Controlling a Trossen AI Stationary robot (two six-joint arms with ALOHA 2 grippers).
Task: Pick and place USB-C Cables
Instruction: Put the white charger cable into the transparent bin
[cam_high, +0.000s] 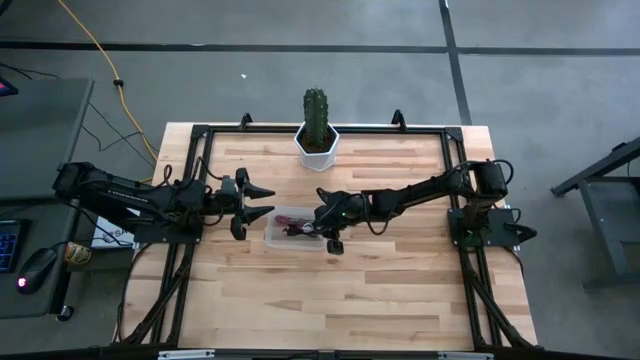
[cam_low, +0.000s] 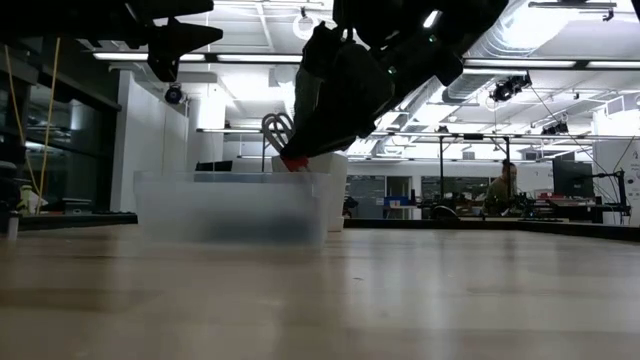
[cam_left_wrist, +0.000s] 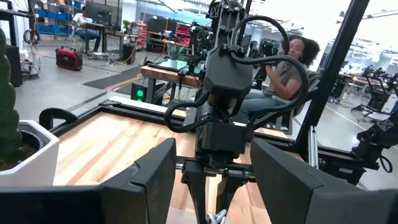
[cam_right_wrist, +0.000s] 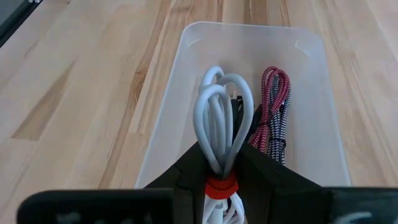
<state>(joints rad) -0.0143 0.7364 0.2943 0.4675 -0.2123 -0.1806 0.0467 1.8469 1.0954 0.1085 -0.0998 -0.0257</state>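
Note:
A clear plastic bin (cam_high: 275, 228) (cam_low: 230, 205) (cam_right_wrist: 311, 81) stands mid-table. On its floor lie a dark red cable bundle (cam_right_wrist: 272, 99) and a grey speckled one (cam_right_wrist: 280, 134); something black (cam_right_wrist: 237, 102) shows behind the held bundle. My right gripper (cam_high: 316, 222) (cam_low: 300, 150) (cam_right_wrist: 221, 180) is over the bin, shut on the whitish cable bundle (cam_right_wrist: 221, 112) (cam_low: 278, 130). My left gripper (cam_high: 268, 200) (cam_left_wrist: 211, 186) hangs open just left of the bin, facing the right arm and touching nothing. My right gripper pinches the whitish cable bundle between its two fingers at the red tie (cam_right_wrist: 221, 185) near one end. The fingers slant down from the table's right side and lie across the bundle. Its looped end (cam_right_wrist: 222, 93) sticks out past the fingertips, above the bin's rim.
A cactus in a white pot (cam_high: 318, 135) (cam_left_wrist: 22, 155) stands at the far edge behind the bin. A black frame (cam_high: 455, 170) borders the table. Bare wood lies on the near half (cam_high: 330, 300). A person (cam_left_wrist: 286, 68) sits beyond the right side.

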